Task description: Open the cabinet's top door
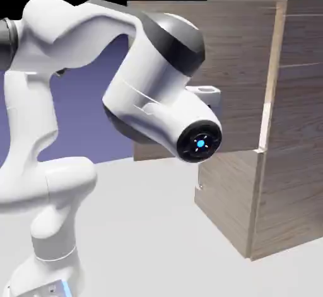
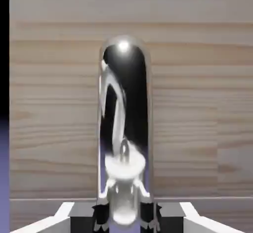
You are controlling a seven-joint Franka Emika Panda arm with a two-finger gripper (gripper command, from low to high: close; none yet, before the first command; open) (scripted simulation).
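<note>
Top door, one, swung well open, little apparently left; handle gripped between nearly closed fingertips.

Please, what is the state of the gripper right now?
Gripper: closed on the top door's shiny handle, one finger on each side.

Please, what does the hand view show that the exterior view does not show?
Only the hand view shows the long shiny grey metal handle and the gripper's dark fingertips on both sides of it. Only the exterior view shows the shorter wood-grain lower panel and the white robot arm's jointed links. Both show the light brown wood-grain top door.
</note>
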